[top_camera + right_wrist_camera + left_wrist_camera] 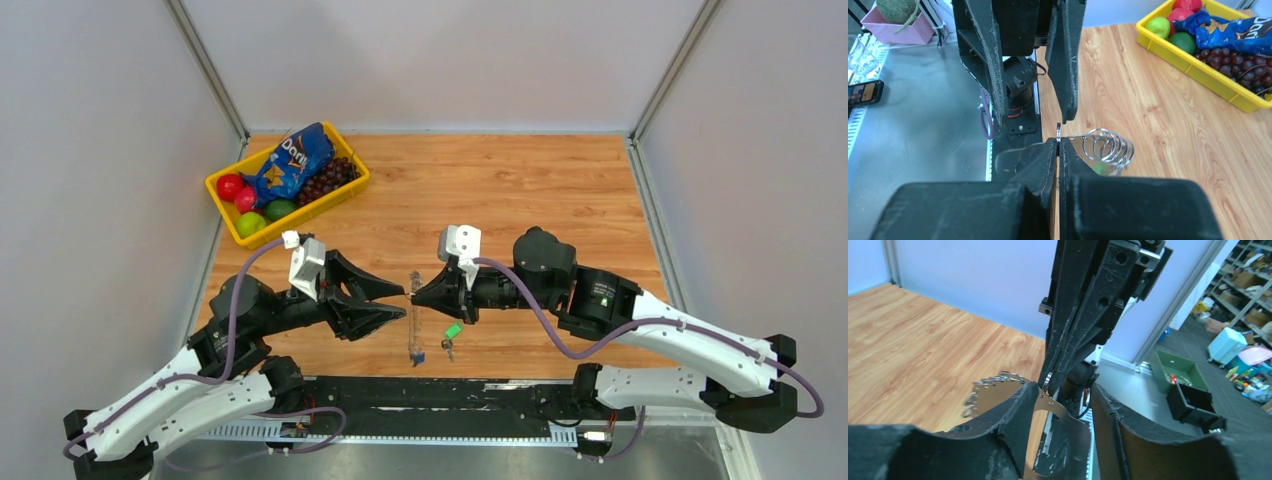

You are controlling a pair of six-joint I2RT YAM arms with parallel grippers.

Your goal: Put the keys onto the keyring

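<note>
**A:** Entry one, the keyring (413,325). Where did we log it?

**B:** Off the table, hanging edge-on between the two arms. The right gripper (414,291) had its fingers pressed together on the top of the hoop. The fringe of silver loops (1108,145) showed just beyond them.

**A:** Entry two, the keys (448,346)?

**B:** Lying on the wooden table (520,190) near its front edge, just beside the hoop's lower end, with the green tag (453,331) attached. They were not yet on the hoop.

**A:** The left gripper (400,302)?

**B:** Fingers spread, holding nothing, tips close beside the hoop. We judged the step to be presenting the ring. Next, we thought, the left gripper should close on the hoop and take it from the right one, which is fine work with pieces so small.

**A:** Surroundings?

**B:** A yellow tray (345,195) at the far left held a Doritos bag (292,162), grapes (330,178) and round fruit (240,200). Plain grey walls (440,60) stood on three sides.
</note>
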